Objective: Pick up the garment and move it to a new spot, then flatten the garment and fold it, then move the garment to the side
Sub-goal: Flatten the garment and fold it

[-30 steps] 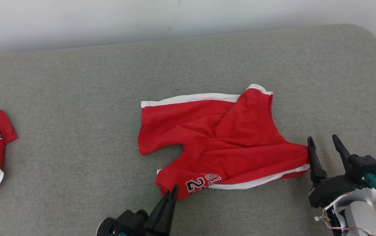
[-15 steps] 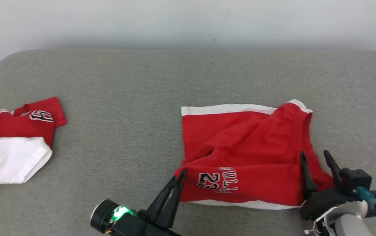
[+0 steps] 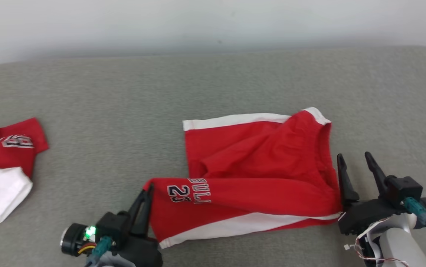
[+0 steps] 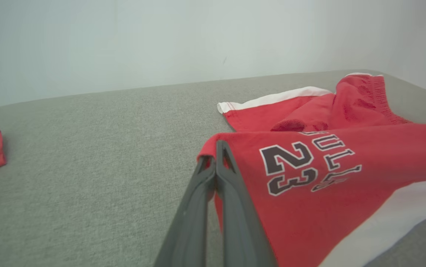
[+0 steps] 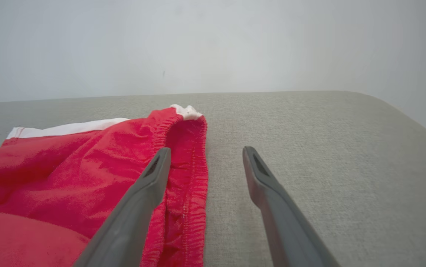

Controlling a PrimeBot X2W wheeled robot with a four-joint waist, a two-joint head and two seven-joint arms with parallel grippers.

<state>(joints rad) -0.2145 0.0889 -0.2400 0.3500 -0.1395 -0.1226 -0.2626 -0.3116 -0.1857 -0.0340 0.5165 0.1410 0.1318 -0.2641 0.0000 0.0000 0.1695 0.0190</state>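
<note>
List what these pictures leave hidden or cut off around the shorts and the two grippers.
Other garment: head view, cut off by the left edge.
Shorts: far leg partly covered by the near leg lying over it.
Left gripper: left wrist view, its shut fingers hide how much hem they pinch.
Right gripper: open beside the waistband; touching or not, unclear.

Grey fabric surface (image 3: 124, 92) (white wall (image 3: 213, 22) behind)

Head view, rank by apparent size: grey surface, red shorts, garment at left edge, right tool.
1. grey surface
2. red shorts
3. Unranked: garment at left edge, cropped by the frame, and right tool, nearer the camera, look similar.
</note>
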